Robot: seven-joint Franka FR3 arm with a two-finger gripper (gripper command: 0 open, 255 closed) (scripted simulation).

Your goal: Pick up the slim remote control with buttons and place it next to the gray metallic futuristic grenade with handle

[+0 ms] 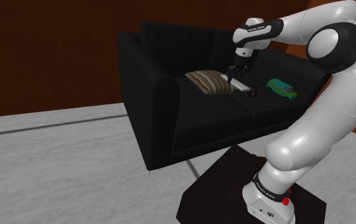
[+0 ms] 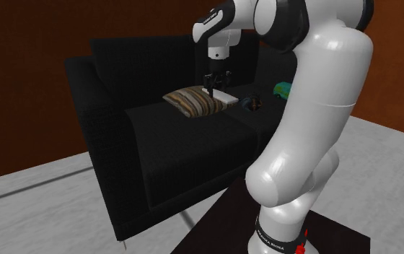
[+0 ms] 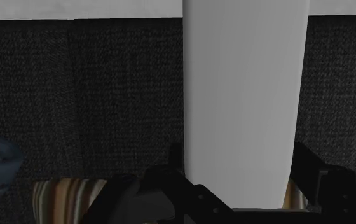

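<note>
Clamping plain white remote [image 3: 245, 102], jaws partly hidden behind it; grenade [image 2: 252, 103] dark, indistinct on sofa [image 1: 202, 121].

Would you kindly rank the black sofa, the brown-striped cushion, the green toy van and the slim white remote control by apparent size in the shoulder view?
1. black sofa
2. brown-striped cushion
3. green toy van
4. slim white remote control

The sofa [image 1: 196, 121] is showing black, the cushion [image 1: 210, 82] brown-and-tan stripes (some cream), the remote control [image 3: 243, 95] plain pale grey, the toy van [image 1: 281, 90] green.
</note>
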